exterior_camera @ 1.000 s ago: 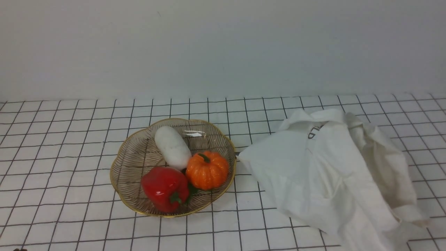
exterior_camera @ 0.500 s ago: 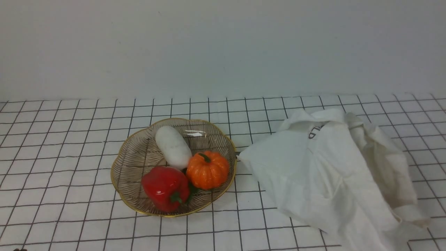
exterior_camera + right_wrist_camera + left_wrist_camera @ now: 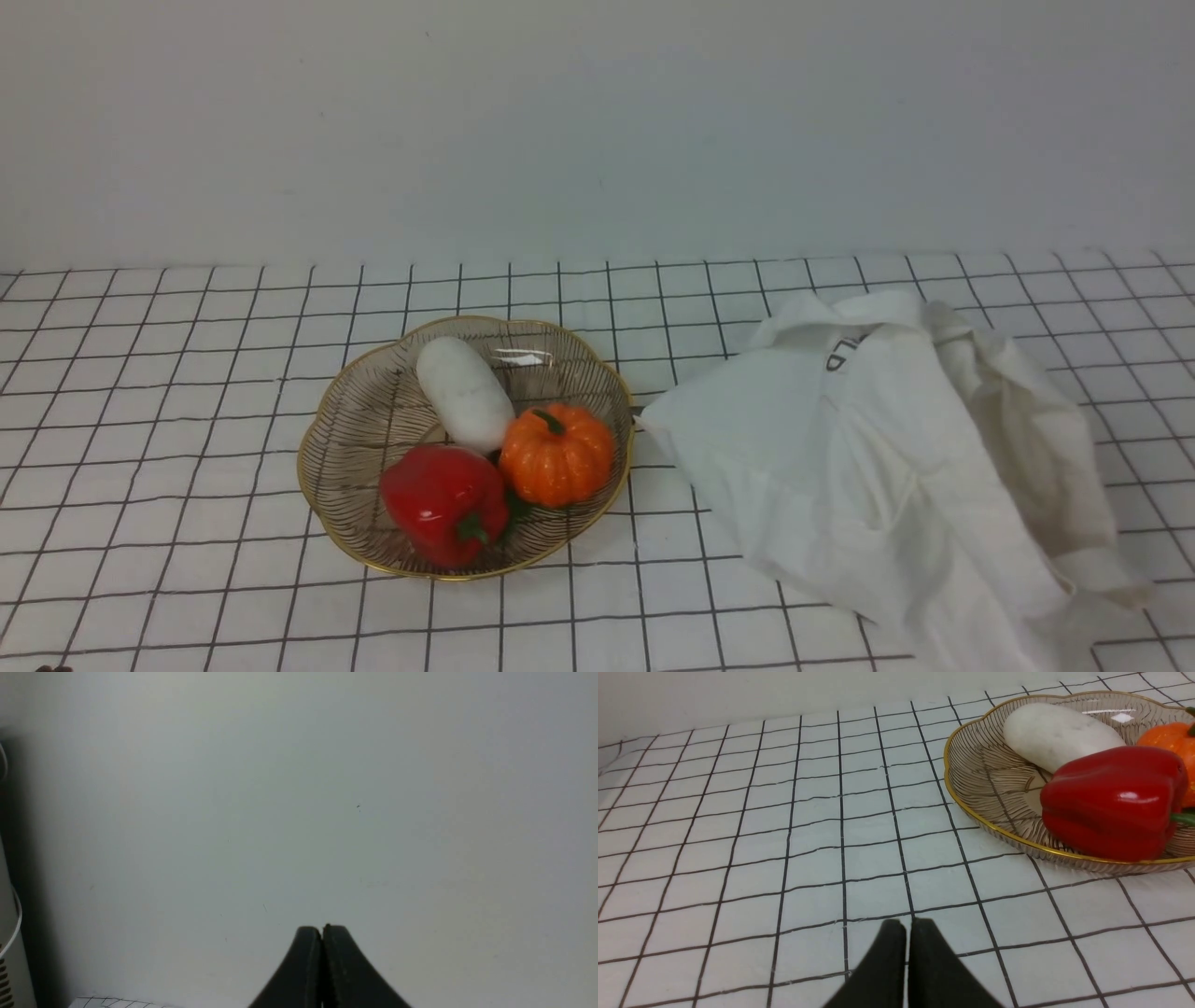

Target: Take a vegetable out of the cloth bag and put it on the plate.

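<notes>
The orange pumpkin (image 3: 556,455) with a green stem sits in the brownish glass plate (image 3: 350,425) with a gold rim, left of centre. The white cloth bag (image 3: 878,457) lies crumpled on the table to the plate's right. Neither gripper shows in the front view. In the left wrist view my left gripper (image 3: 907,924) is shut and empty, low over the table, well short of the plate (image 3: 985,765); a sliver of the pumpkin (image 3: 1169,739) shows there. In the right wrist view my right gripper (image 3: 322,929) is shut and empty, facing the bare wall.
A glossy red bell pepper (image 3: 439,502) and a smooth white oblong vegetable (image 3: 464,392) also lie in the plate, touching the pumpkin. The table has a white cloth with a black grid (image 3: 187,373). A plain wall stands behind.
</notes>
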`<state>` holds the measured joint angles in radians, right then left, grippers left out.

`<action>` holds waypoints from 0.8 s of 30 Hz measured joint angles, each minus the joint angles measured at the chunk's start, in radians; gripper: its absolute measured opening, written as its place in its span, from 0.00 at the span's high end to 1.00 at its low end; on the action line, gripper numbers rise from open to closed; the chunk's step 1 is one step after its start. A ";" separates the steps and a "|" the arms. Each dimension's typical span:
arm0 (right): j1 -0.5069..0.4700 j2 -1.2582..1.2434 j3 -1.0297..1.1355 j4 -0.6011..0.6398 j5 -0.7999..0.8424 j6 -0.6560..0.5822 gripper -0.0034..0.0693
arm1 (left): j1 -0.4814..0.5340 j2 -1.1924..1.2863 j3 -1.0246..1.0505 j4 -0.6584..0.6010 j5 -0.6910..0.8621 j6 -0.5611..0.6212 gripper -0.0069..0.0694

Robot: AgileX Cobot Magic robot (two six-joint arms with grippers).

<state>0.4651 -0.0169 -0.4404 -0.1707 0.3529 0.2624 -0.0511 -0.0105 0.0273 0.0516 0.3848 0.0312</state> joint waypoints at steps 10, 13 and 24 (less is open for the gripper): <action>0.000 -0.001 0.008 0.071 -0.019 -0.055 0.97 | 0.000 0.000 0.000 0.000 0.000 0.000 0.92; 0.000 -0.001 0.021 0.134 -0.023 -0.118 0.97 | 0.000 0.000 0.000 0.000 0.000 0.000 0.92; -0.051 -0.001 0.194 0.161 -0.046 -0.205 0.97 | 0.000 0.000 0.000 0.000 0.000 0.000 0.92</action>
<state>0.4143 -0.0177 -0.2461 -0.0101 0.3072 0.0571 -0.0511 -0.0105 0.0273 0.0516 0.3848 0.0312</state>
